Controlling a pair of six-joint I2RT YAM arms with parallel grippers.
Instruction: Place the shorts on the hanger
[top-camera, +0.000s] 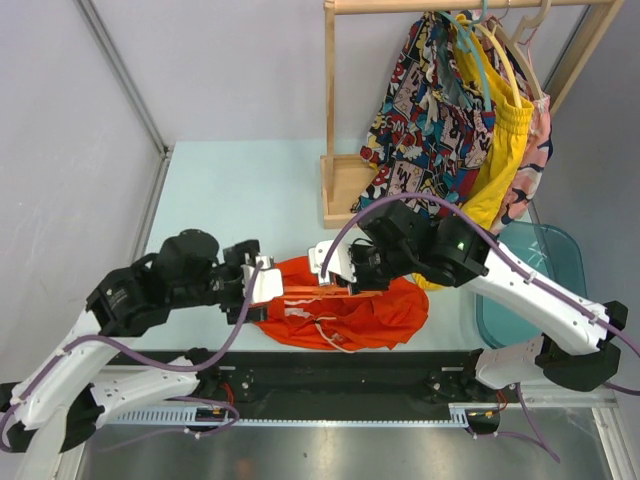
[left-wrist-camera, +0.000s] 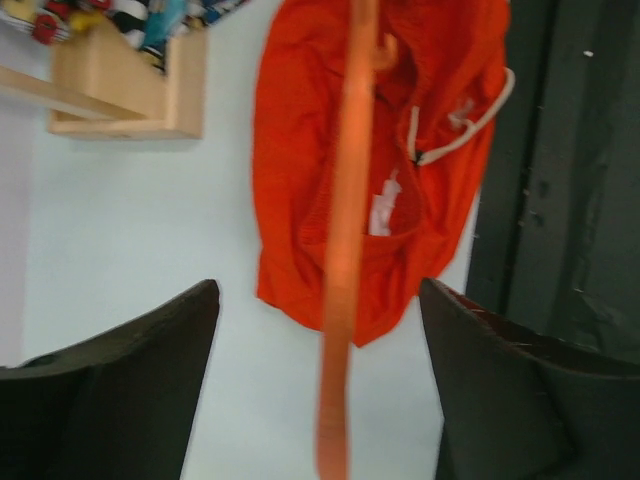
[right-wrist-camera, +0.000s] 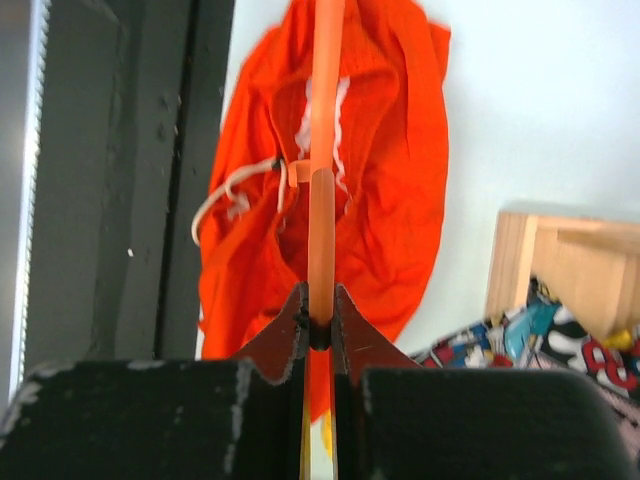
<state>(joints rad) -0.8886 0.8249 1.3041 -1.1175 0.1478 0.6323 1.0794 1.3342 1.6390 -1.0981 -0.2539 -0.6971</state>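
Observation:
The orange-red shorts (top-camera: 365, 318) lie crumpled on the table near its front edge, their pale drawstring showing. Above them the thin orange hanger (top-camera: 308, 292) is held level. My right gripper (top-camera: 343, 283) is shut on one end of it; in the right wrist view the hanger (right-wrist-camera: 322, 120) runs straight out from the pinched jaws (right-wrist-camera: 320, 300) over the shorts (right-wrist-camera: 395, 200). My left gripper (top-camera: 272, 290) stands open at the other end. In the left wrist view the hanger (left-wrist-camera: 345, 250) passes between the wide-apart fingers (left-wrist-camera: 150, 370) without touching either, above the shorts (left-wrist-camera: 300, 150).
A wooden rack (top-camera: 330, 100) at the back right carries comic-print shorts (top-camera: 420, 110) and yellow shorts (top-camera: 505, 150) on other hangers. A teal tray (top-camera: 545, 270) sits at the right. A black rail (top-camera: 350, 375) runs along the near edge.

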